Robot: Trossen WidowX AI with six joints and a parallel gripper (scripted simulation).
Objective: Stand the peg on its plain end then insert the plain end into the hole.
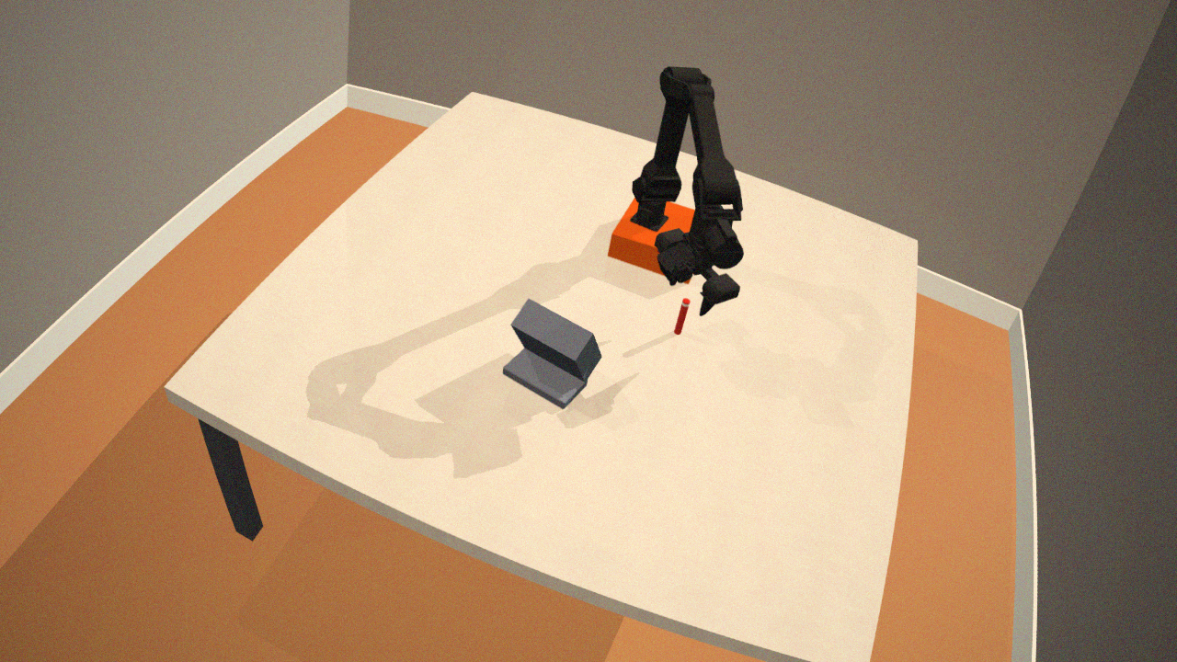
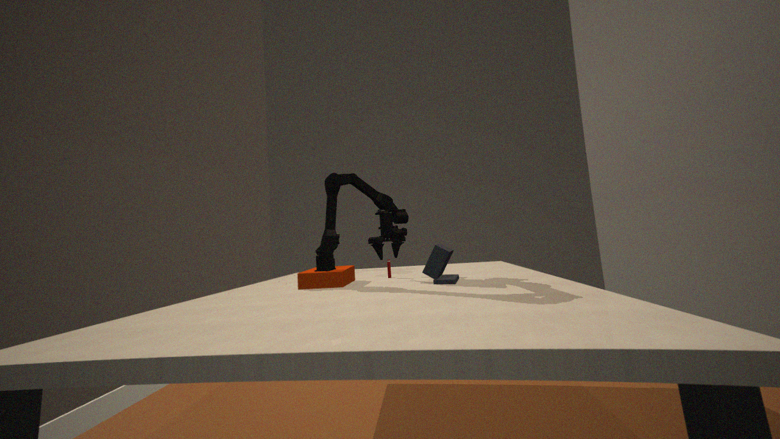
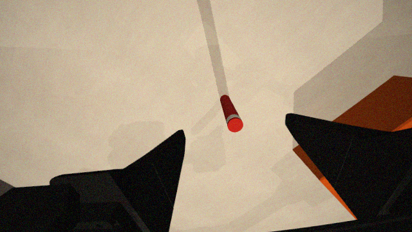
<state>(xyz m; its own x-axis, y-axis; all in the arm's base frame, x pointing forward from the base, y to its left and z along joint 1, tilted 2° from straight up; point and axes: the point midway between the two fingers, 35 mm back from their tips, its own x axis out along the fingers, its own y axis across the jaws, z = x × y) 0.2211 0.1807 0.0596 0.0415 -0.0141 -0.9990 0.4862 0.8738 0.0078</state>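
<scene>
From my top view I see only the back of the sloped panel (image 1: pixel 556 339), so the hole in its face is hidden from me. The exterior view shows the panel (image 2: pixel 437 261) edge-on and small, and I can't find the hole there either. The peg (image 2: pixel 389 268) is too tiny in that view for me to make out its white band. In the wrist view both fingers of the hand (image 3: pixel 235 124) run off the bottom edge, the orange base (image 3: pixel 380 106) is cut by the right edge, and the panel is out of frame. The surface (image 2: pixel 381 327) hides most of its own legs.
</scene>
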